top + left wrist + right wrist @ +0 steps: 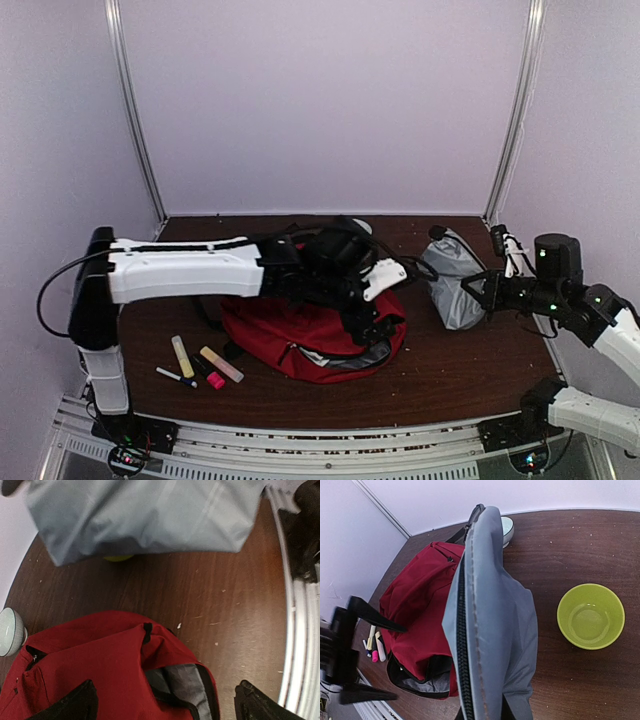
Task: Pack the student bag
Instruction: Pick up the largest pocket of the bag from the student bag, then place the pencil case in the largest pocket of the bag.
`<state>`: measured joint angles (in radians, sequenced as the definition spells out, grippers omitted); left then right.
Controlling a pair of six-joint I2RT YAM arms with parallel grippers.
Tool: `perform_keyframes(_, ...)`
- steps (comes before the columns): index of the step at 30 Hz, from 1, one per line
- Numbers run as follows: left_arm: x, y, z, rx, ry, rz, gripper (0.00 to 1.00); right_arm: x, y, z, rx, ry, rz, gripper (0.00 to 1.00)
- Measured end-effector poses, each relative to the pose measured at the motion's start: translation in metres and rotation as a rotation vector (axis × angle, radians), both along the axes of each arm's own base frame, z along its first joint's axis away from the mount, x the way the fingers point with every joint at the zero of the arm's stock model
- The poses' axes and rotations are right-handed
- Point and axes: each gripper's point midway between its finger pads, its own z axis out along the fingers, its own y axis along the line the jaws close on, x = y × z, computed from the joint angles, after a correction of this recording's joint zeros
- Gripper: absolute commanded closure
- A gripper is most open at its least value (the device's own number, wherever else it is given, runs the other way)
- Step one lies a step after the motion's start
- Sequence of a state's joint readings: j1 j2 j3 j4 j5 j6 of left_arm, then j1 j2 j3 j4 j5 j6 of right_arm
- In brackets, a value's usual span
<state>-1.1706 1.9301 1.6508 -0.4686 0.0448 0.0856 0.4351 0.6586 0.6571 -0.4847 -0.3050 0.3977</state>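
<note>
Red student bag (300, 335) at table centre, mouth agape toward 4 o'clock, grey lining visible. Grey pouch (455, 280) at its 3 o'clock, pinched in right gripper (480, 290), jaws together on fabric. Left gripper (165, 702) over bag mouth, jaws wide apart, empty. Loose pens (200, 365) at bag's 8 o'clock. Looks early; most packing left.

Your wooden table (450, 380) carries the student bag (300, 345) at its middle, a grey pouch (455, 290) toward the right edge, a green bowl (590, 616) beside it, and markers (222, 364) near the front-left corner.
</note>
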Motion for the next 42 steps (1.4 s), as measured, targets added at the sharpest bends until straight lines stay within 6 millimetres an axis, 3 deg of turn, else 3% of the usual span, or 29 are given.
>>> perform_keyframes(2,0.009,-0.018,-0.026,0.081,-0.032,0.029,0.02,-0.005,-0.001,0.003,0.025,0.004,-0.001,1.0)
perform_keyframes(4,0.022,-0.021,-0.05,0.161,-0.078,0.082,0.02,-0.01,0.0,0.005,0.04,0.009,0.015,1.0)
perform_keyframes(7,0.038,-0.002,-0.071,0.272,-0.138,0.145,0.02,-0.019,0.003,0.001,0.053,0.033,0.043,1.0)
perform_keyframes(10,0.049,0.012,-0.076,0.321,-0.173,0.186,0.05,-0.026,0.002,-0.009,0.046,0.069,0.051,1.0)
perform_keyframes(11,0.05,0.017,-0.079,0.335,-0.179,0.194,0.12,-0.027,0.001,-0.011,0.043,0.079,0.05,1.0)
perform_keyframes(12,0.05,0.023,-0.083,0.353,-0.181,0.201,0.29,-0.028,0.001,-0.013,0.041,0.089,0.048,1.0)
perform_keyframes(15,0.045,0.046,-0.1,0.419,-0.172,0.202,0.93,-0.029,0.002,-0.014,0.049,0.101,0.05,1.0)
perform_keyframes(16,0.044,0.05,-0.102,0.43,-0.168,0.201,1.0,-0.029,0.002,-0.014,0.052,0.103,0.052,1.0)
perform_keyframes(18,0.038,0.055,-0.101,0.437,-0.145,0.194,1.0,-0.029,0.005,-0.016,0.055,0.118,0.065,1.0)
perform_keyframes(21,0.033,0.056,-0.072,0.371,-0.131,0.198,1.0,-0.027,0.014,-0.021,0.068,0.155,0.101,1.0)
perform_keyframes(27,0.043,0.091,0.053,0.104,-0.196,0.323,1.0,-0.033,0.036,-0.036,0.082,0.267,0.21,1.0)
perform_keyframes(29,0.047,0.102,0.082,0.022,-0.201,0.357,1.0,-0.039,0.042,-0.033,0.083,0.286,0.255,1.0)
perform_keyframes(31,0.057,0.113,0.093,-0.015,-0.194,0.393,1.0,-0.047,0.05,-0.027,0.103,0.288,0.314,1.0)
perform_keyframes(36,0.048,0.106,0.08,-0.023,-0.135,0.346,1.0,-0.059,0.083,-0.017,0.198,0.299,0.44,1.0)
perform_keyframes(39,0.043,0.099,0.081,-0.043,-0.112,0.314,1.0,-0.05,0.105,-0.022,0.237,0.326,0.462,1.0)
perform_keyframes(42,0.039,0.094,0.083,-0.065,-0.096,0.29,1.0,-0.026,0.128,-0.035,0.248,0.372,0.456,1.0)
